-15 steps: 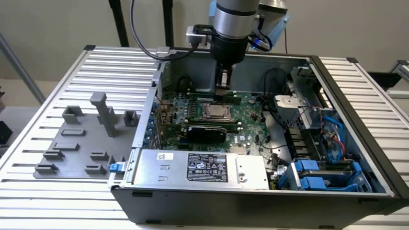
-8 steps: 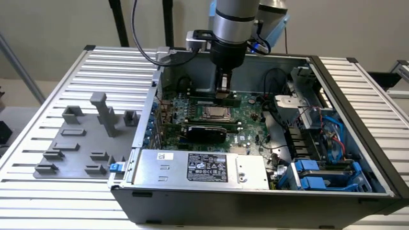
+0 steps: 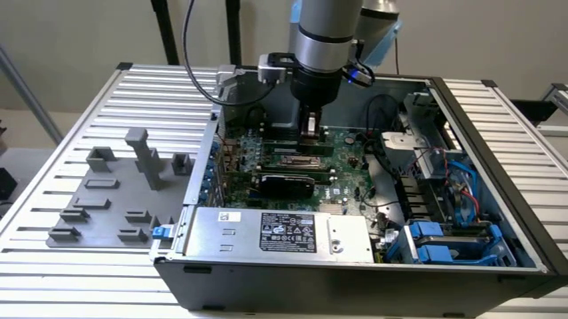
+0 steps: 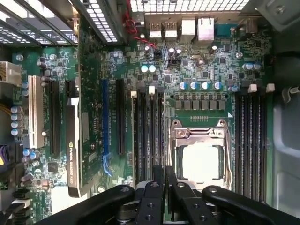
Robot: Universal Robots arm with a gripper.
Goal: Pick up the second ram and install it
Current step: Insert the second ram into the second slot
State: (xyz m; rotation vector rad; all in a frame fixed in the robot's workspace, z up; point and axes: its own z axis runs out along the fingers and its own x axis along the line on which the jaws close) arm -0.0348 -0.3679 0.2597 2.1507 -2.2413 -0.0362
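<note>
Black pincer (image 4: 165, 180) over slotted green motherboard (image 4: 206, 70)

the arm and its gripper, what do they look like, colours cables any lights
The arm is a silver-grey metal cylinder with a pale blue cap on the joint behind it. Below it sits a black wrist section with a small blue glowing light on one side and a grey box on the other. A black cable loops off it. The gripper is glossy black, with bolted linkage arms and narrow fingers.
</note>
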